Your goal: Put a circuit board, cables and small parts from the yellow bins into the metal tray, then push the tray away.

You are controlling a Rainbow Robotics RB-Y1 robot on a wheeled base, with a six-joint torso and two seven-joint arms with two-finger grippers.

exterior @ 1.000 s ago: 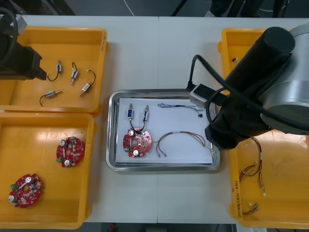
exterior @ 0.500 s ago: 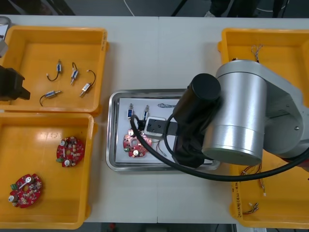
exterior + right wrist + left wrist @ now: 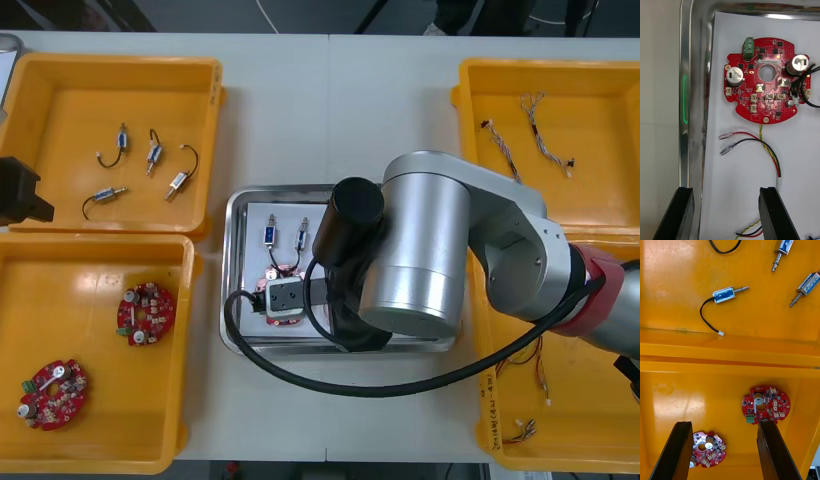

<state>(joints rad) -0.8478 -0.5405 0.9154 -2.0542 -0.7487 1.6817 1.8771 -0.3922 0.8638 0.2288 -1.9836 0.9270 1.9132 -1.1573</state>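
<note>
My right gripper (image 3: 728, 214) is open low over the metal tray (image 3: 233, 215). One finger is above the tray's shiny rim (image 3: 687, 93), the other above its white inside. Just beyond the fingers lies a red and yellow cable (image 3: 765, 146), and past it a round red circuit board (image 3: 765, 84). In the front view the right arm (image 3: 420, 250) covers most of the tray; two small metal parts (image 3: 270, 235) lie at its far left. My left gripper (image 3: 724, 452) hangs open over the near edge of the far left yellow bin (image 3: 673, 390), empty.
The far left bin (image 3: 60, 100) holds several small metal parts (image 3: 152, 152). Its wall (image 3: 730, 352) adjoins the near left bin, where two boards (image 3: 145, 312) lie. The right bins (image 3: 600, 110) hold cables (image 3: 530, 130). The left arm (image 3: 18, 190) is at the table's left edge.
The right arm has swung left and lower over the tray, now covering the board and cables. The left arm has drawn back toward the left edge.
</note>
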